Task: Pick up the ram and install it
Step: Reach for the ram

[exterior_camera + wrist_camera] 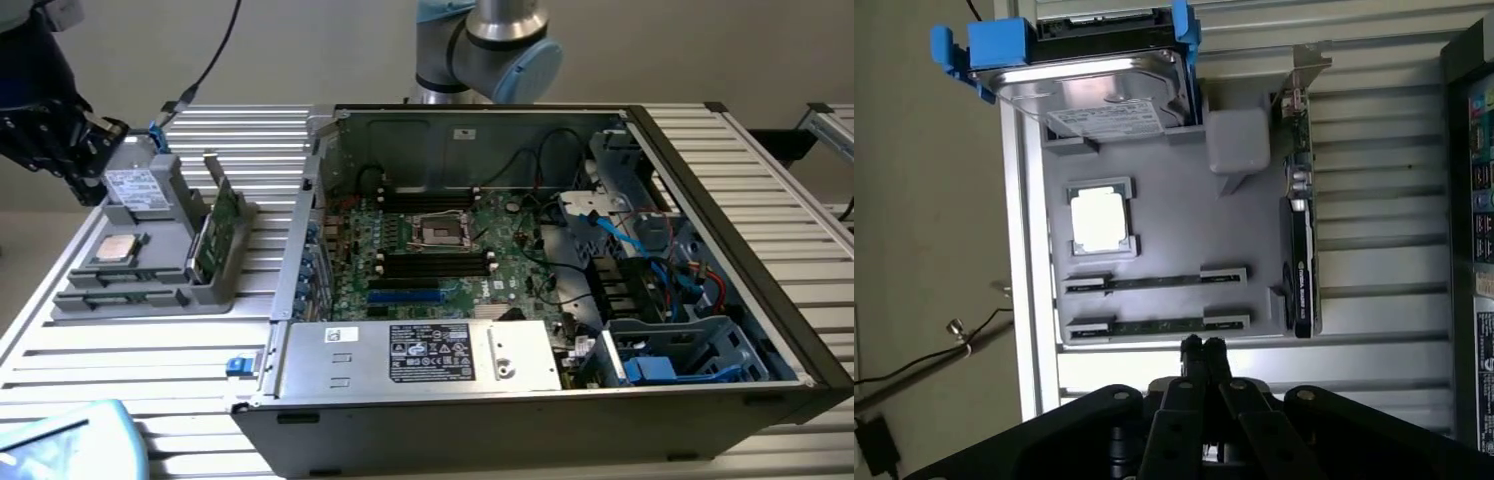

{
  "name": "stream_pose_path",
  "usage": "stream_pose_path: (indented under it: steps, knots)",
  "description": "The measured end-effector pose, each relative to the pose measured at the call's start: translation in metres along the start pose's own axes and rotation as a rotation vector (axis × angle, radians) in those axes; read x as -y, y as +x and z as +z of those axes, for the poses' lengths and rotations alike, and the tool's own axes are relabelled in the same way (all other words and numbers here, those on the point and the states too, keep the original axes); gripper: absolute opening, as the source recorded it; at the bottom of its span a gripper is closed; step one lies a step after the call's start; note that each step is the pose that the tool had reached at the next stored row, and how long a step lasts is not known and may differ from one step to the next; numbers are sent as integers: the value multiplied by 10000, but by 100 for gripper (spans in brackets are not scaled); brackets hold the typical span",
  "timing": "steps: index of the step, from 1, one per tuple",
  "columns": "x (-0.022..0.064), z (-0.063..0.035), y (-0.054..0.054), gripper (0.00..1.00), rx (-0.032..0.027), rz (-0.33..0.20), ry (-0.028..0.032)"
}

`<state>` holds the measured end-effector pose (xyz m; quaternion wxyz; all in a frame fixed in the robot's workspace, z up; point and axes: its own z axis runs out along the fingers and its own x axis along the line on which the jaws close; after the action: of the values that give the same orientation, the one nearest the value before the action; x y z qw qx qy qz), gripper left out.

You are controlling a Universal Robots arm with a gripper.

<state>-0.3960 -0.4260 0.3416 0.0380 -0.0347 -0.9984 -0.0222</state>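
Slatted metal bench (147, 360) carrying a grey parts tray (171, 285) near its edge on the exterior view's left, with an open computer case (534, 440) beside it toward the exterior view's right; the ram (1154, 325), a slim dark stick, sits in a clipped slot along the tray edge farthest from the hard drive (1094, 85); a processor chip (1097, 220) rests mid-tray; a graphics card (1301, 250) stands upright along the tray side nearest the case; the gripper (1201, 350) has its fingers pressed together, holding nothing, well above the ram end of the tray.
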Motion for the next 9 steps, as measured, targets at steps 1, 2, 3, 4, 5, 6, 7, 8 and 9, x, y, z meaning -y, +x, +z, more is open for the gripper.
stream_pose_path:
  steps: [1,2,3,4,5,6,7,8,9]
  knots:
    - [23,8,3,11,-24,-4,1]
    - [43,12,7,11,-39,-6,4]
    - [65,18,10,11,-46,-9,4]
    - [87,23,13,11,-52,-15,5]
    - [106,30,15,11,-55,-34,6]
    - [118,38,15,11,-60,-67,10]
    - [126,47,15,11,-64,-117,13]
    - [131,57,14,11,-69,-178,17]
    - [134,66,15,11,-74,-241,23]
